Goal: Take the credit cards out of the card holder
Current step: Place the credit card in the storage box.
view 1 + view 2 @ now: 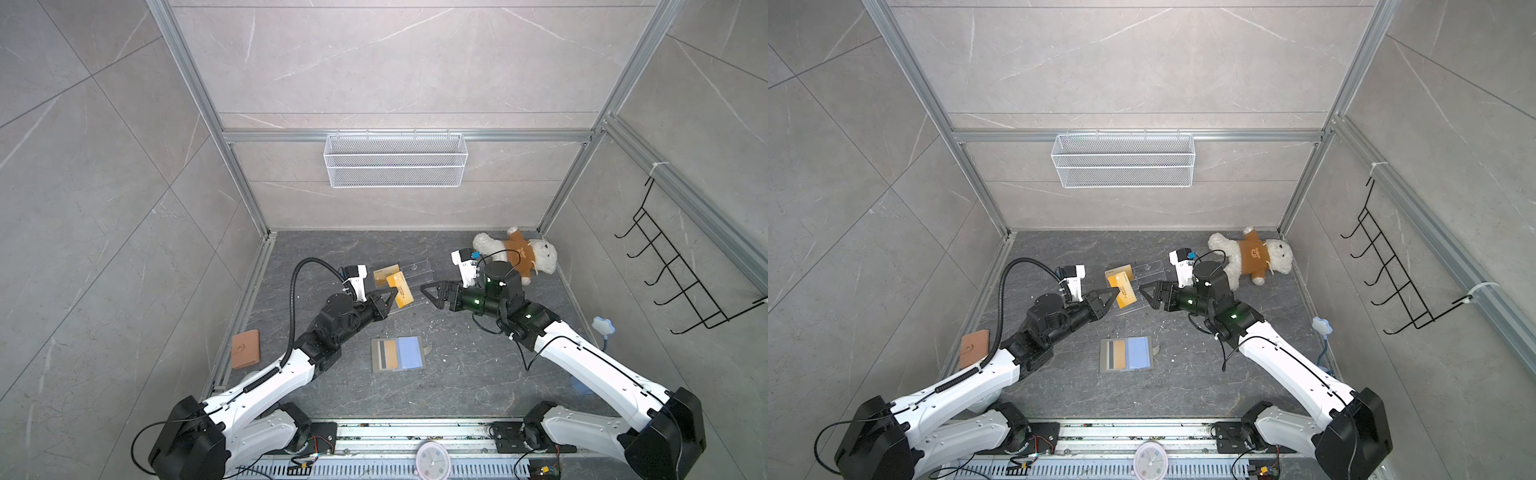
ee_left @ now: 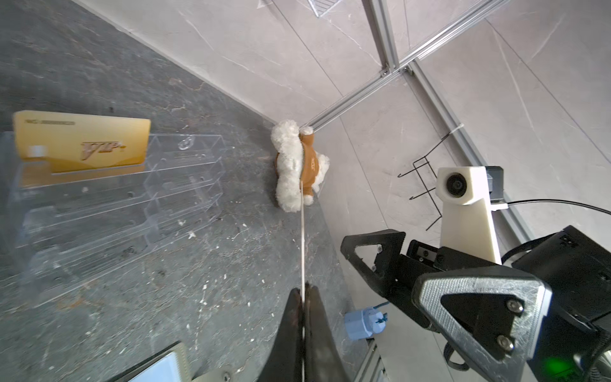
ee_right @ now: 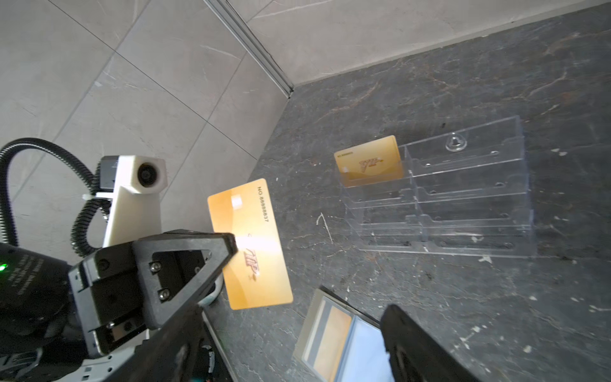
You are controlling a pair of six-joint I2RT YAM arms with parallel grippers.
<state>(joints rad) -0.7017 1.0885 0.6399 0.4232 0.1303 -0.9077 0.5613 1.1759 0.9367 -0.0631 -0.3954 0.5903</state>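
One thin glossy gold credit card [image 1: 402,293] clamped in left gripper [image 1: 392,296] | right gripper [image 1: 428,294] splayed, empty

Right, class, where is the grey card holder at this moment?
In both top views the card holder lies open on the dark table, near its front middle, in front of the clear stand, with a gold card in its slot.

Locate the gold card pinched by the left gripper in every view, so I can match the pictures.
Top view: held card at the left gripper tip, overlapping the clear stand.
Top view: same spot.
Left wrist: edge-on, a thin pale line leaving the shut fingers.
Right wrist: face-on, VIP print showing, pinched by the left gripper.
Shared landmark: the clear stand with a second gold card in it.
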